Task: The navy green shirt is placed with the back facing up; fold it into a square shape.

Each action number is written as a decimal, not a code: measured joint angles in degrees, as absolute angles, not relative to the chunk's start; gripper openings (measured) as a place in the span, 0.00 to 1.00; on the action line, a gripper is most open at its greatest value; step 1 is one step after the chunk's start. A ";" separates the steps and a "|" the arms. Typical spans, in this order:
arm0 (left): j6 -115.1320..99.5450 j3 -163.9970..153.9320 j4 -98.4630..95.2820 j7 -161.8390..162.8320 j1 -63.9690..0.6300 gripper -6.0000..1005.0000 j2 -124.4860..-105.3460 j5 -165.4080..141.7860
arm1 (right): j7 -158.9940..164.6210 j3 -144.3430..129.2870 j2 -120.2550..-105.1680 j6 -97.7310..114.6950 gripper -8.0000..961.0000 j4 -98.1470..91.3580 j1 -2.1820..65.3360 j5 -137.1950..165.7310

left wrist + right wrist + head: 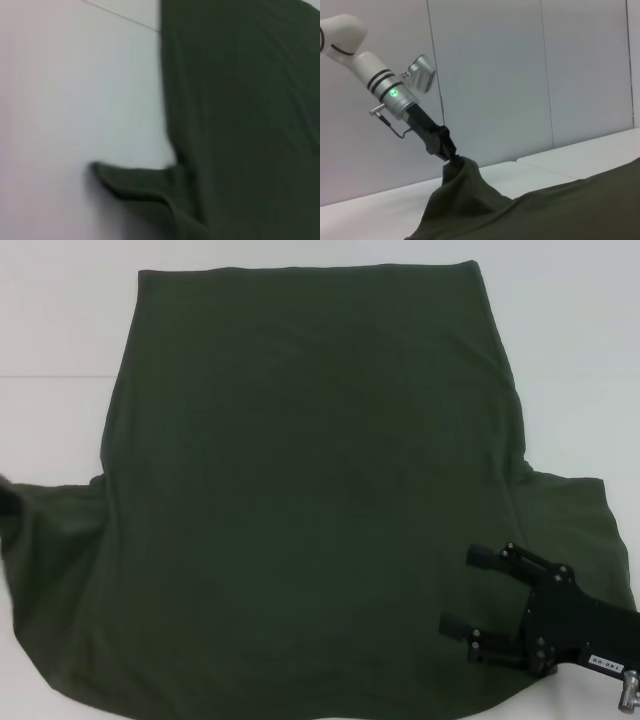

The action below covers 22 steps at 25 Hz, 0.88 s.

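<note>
Right gripper (468,590) low over the shirt (310,490) near its right sleeve (575,530), fingers spread, pointing inward across the cloth, nothing between them. Whether the tips touch the fabric: cannot tell.

Left gripper (451,156), seen only from the right wrist, pinched on a peak of the shirt's left sleeve (457,185), lifted clear of the table (380,210) so the cloth hangs from it in a tent. Arm slanting down to it from above, green light on the wrist.

Shirt spread back up across most of the table, hem at the far edge, sleeves toward the robot, body smooth, plain olive with no lettering showing. Left sleeve (135,182) bunched and raised at the near left. White table (60,330) bare around the far corners.

Probably the start of the first fold, with the sleeve to be carried inward over the body.

Risks from here:
- Thin pinch on the left sleeve; a fast swing could slip the cloth free and drop it crumpled.
- Lift too high, and the whole body drags sideways off square.
- One layer caught instead of two, leaving a crooked, bagged crease.
- Right fingers spread over the cloth; a low sweep could plough wrinkles.
</note>
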<state>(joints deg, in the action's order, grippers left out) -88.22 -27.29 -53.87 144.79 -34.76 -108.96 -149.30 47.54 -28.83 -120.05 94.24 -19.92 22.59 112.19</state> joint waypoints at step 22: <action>-83.23 -37.56 -51.51 146.84 -38.95 0.01 -118.92 -146.34 | 47.54 -29.61 -120.07 95.59 0.98 -19.86 22.34 112.23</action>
<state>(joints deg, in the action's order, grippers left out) -83.23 -37.56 -51.51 146.84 -38.95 -118.92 -146.34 47.54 -29.62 -120.07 95.59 -19.86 22.34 112.24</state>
